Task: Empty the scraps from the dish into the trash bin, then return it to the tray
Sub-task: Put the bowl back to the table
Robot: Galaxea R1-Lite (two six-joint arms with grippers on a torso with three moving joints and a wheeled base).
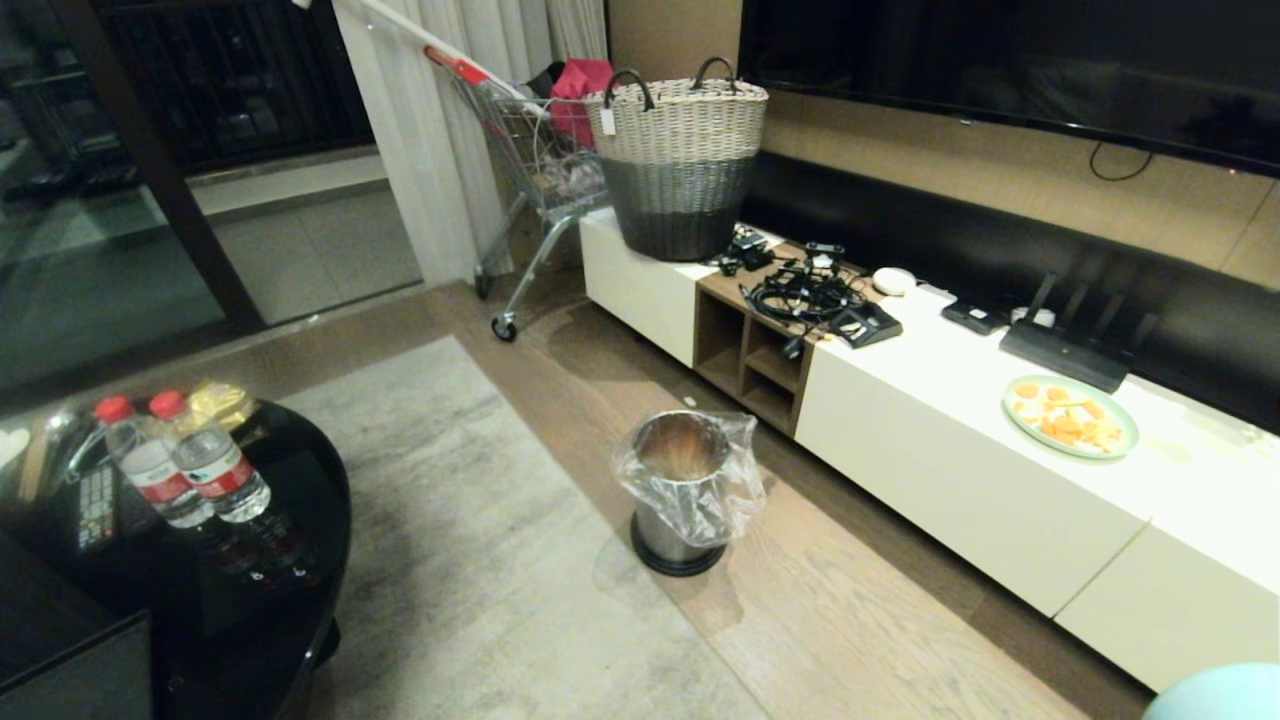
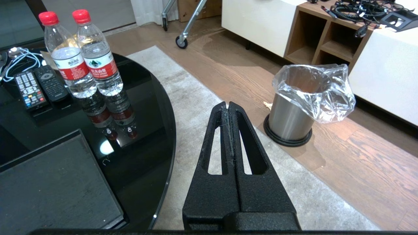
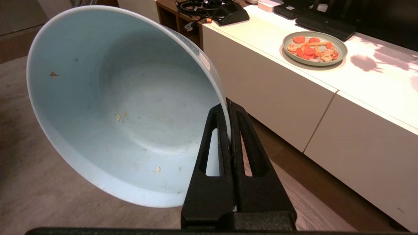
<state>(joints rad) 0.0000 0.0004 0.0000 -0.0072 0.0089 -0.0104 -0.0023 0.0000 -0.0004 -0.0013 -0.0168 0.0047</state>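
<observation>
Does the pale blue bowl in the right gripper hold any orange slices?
No, the bowl clamped in the right gripper shows only a few tiny crumbs.

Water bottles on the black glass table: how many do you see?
2. Both red-capped water bottles stand upright, side by side, on the black glass table, next to the remotes. None look hidden.

Dim, warm indoor light; glare glints on the glossy black round table [image 1: 300, 480], wide-angle bending curves the head view's edges, and leafy shadows dapple the long white cabinet top [image 3: 375, 62].
</observation>
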